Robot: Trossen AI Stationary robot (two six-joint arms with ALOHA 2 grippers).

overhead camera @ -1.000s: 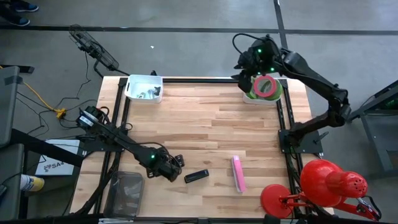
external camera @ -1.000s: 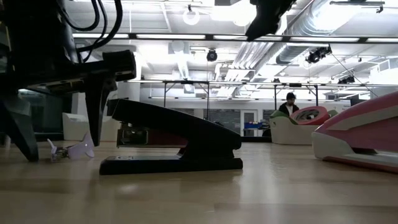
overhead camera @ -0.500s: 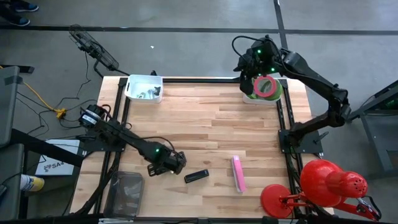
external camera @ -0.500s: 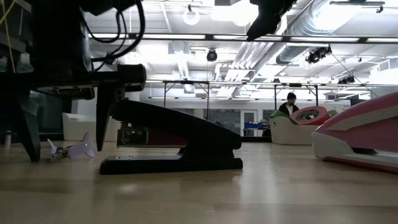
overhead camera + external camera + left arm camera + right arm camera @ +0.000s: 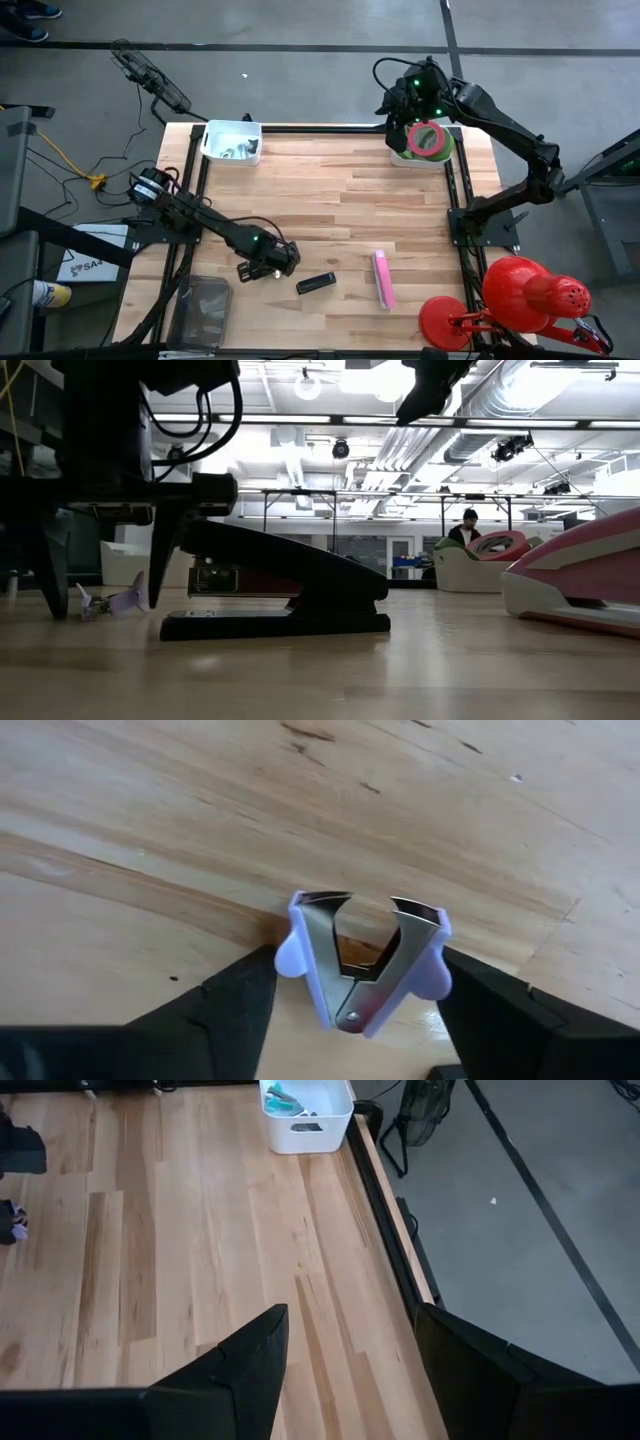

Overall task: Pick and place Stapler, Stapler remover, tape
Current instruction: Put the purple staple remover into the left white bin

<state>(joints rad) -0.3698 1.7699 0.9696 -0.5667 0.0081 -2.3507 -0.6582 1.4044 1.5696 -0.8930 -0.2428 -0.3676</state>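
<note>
Looking down from above, the left end effector [image 5: 268,262] has stayed nearly in place just left of the black stapler [image 5: 316,284]. Its wrist view shows wide-open fingers [image 5: 235,1010] flanking the lilac staple remover [image 5: 363,965]. The right end effector [image 5: 412,112], spread open and empty, hovers over the tape [image 5: 427,138].

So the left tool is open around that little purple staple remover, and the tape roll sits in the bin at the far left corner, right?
Not quite: the tape roll is at the far right corner, as the high view shows. The rest holds: the left tool is open around the purple staple remover.
</note>
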